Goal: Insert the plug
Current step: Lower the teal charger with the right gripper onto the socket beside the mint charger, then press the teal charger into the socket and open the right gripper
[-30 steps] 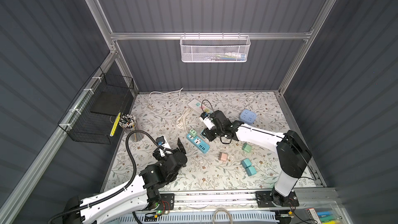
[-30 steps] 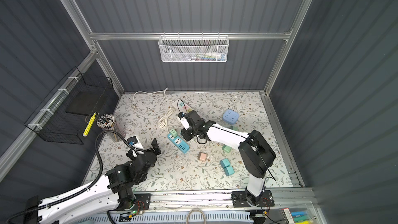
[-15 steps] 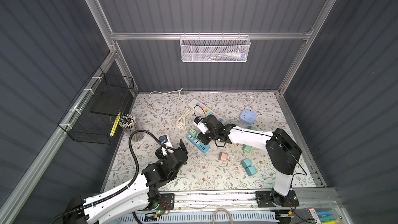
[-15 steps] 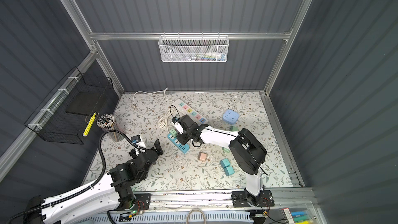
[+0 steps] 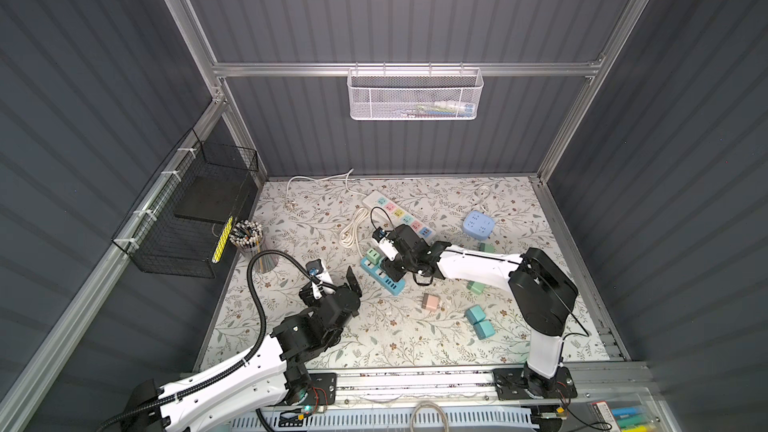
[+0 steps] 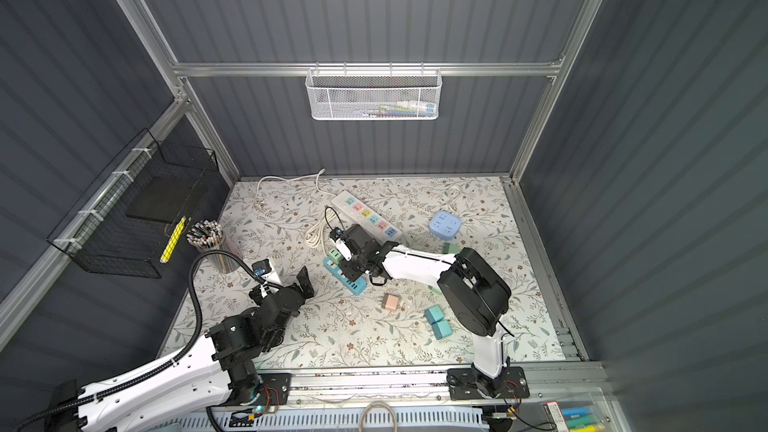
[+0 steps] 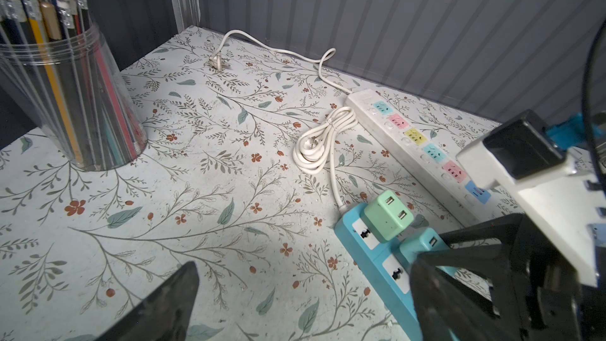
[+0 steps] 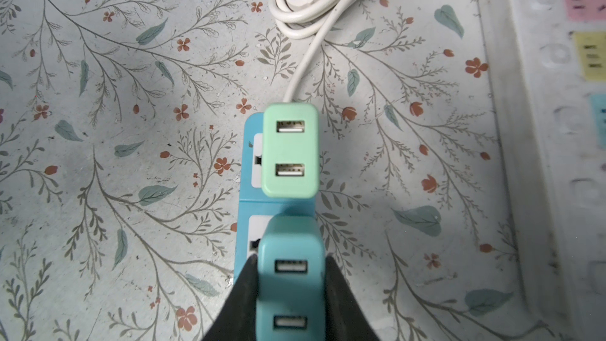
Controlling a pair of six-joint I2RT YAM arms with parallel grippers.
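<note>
Broadly, the mat (image 5: pixel 299 234) left us plenty of room. The white strip (image 5: pixel 399 213) lay unused toward 12 o'clock, so we took the blue strip (image 5: pixel 390 282) near the middle as the target. It lay loose, running from 10 to 4 o'clock, with its cord (image 5: pixel 353 230) coiled at 11. Nothing pinned it, which we judged a risk of sliding under a push. The left gripper (image 5: pixel 334 284) hung at 8 o'clock of it, jaws wide apart and empty, near enough to steady the strip if needed. The right gripper (image 8: pixel 290 267) was clamped on the teal plug (image 8: pixel 290 241) by its two long sides, USB face up, so the prongs pointed down at the second outlet. That plug stood just at 4 o'clock of the green plug (image 8: pixel 290 149), which was already seated in the end outlet. We could not tell whether the teal prongs had gone fully in.
</note>
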